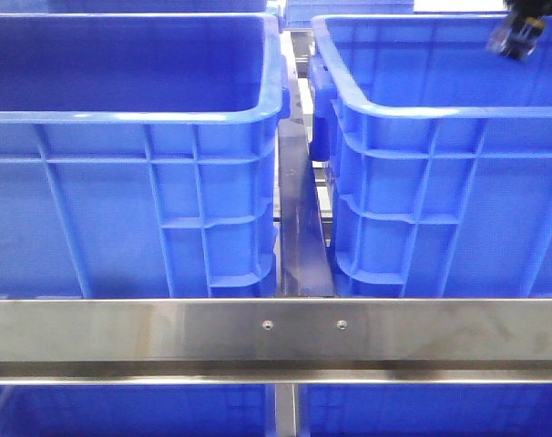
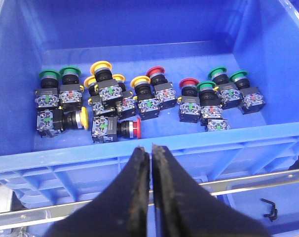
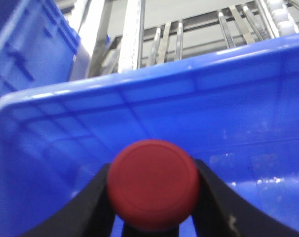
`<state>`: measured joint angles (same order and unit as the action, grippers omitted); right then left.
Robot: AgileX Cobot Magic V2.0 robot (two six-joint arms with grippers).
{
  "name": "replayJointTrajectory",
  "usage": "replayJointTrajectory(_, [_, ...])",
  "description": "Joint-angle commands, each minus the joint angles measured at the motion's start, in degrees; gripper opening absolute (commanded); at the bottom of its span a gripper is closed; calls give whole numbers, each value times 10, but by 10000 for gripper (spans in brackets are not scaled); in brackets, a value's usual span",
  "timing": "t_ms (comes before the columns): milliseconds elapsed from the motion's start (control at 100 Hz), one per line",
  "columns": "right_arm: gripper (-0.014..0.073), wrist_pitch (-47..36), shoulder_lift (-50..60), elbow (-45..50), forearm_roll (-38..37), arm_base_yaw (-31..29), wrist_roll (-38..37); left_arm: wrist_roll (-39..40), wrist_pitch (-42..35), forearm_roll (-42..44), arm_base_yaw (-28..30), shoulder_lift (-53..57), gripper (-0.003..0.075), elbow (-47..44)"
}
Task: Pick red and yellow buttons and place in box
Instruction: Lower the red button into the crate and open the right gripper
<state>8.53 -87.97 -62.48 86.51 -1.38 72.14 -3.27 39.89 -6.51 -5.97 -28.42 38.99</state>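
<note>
1. Two big ribbed blue plastic crates (image 1: 139,182) stand side by side, a steel divider rail (image 1: 301,218) between them.
2. My right gripper (image 3: 153,197) clamps a round red-capped push button (image 3: 153,183), cap facing the wrist camera, over the right crate (image 1: 440,182).
3. My left gripper (image 2: 152,163) is pinched nearly closed, empty, above scattered red, yellow and green push buttons (image 2: 139,98); most stand cap-up, two lie sideways.

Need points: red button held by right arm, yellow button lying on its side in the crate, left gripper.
red button (image 3: 153,184): right wrist view, centre of its round red cap, held between the jaws.
yellow button (image 2: 83,118): left wrist view, on its yellow cap, lying sideways on the crate floor.
left gripper (image 2: 151,153): left wrist view, between the closed fingertips.
</note>
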Motion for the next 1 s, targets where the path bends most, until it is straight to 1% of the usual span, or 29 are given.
replayJointTrajectory(0, [182, 18, -17, -41, 11, -2, 25, 4, -45, -5, 3, -3, -19, 14])
replayJointTrajectory(90, [182, 28, -56, -61, 11, 2, 42, 4, -45, -5, 3, -3, -19, 14])
replayJointTrajectory(290, [182, 17, -128, -106, 11, 20, 80, 4, -45, -5, 3, -3, -19, 14])
replayJointTrajectory(430, [182, -18, -166, -136, 11, 33, 109, 4, -45, -5, 3, -3, -19, 14])
replayJointTrajectory(680, [182, -71, -198, -156, 11, 37, 119, 4, -45, -5, 3, -3, -19, 14])
replayJointTrajectory(990, [182, -50, -208, -156, 11, 37, 119, 4, -45, -5, 3, -3, -19, 14])
